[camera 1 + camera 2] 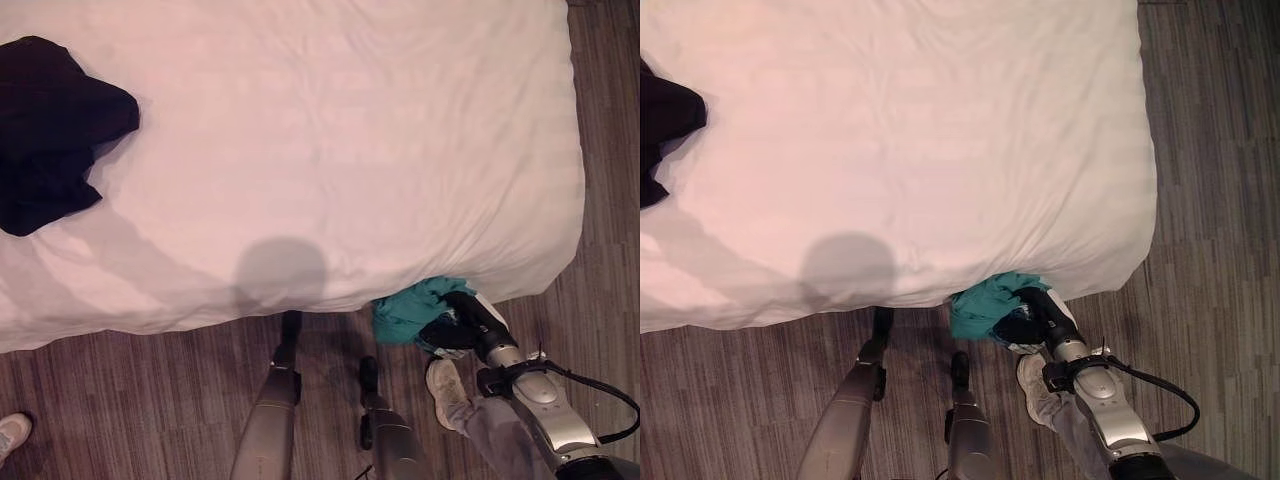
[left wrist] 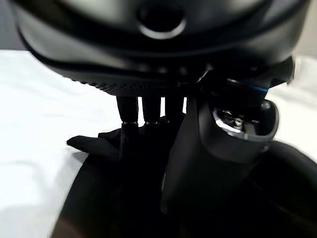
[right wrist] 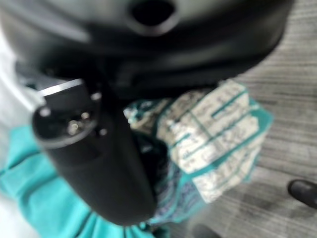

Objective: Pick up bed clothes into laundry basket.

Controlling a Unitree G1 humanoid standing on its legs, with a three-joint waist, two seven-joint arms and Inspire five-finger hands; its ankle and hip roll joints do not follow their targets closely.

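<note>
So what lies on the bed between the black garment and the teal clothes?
Nothing: in the left eye view, bare white sheet separates the black garment from the teal clothes.

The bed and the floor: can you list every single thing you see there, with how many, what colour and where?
Bed: one, white cover, filling the upper part of the head views.
Black garment: one, black, on the bed at its left side.
Teal garment: one, teal with a cream patterned part, at the bed's near edge, over the floor.
Floor: grey-brown wood planks, in front of the bed and along its right side.
Person's shoes: two, whitish, on the floor, one by the right arm, one at far left.
Left hand: dark, over the black garment.
Right hand: dark, holding the teal garment.
</note>
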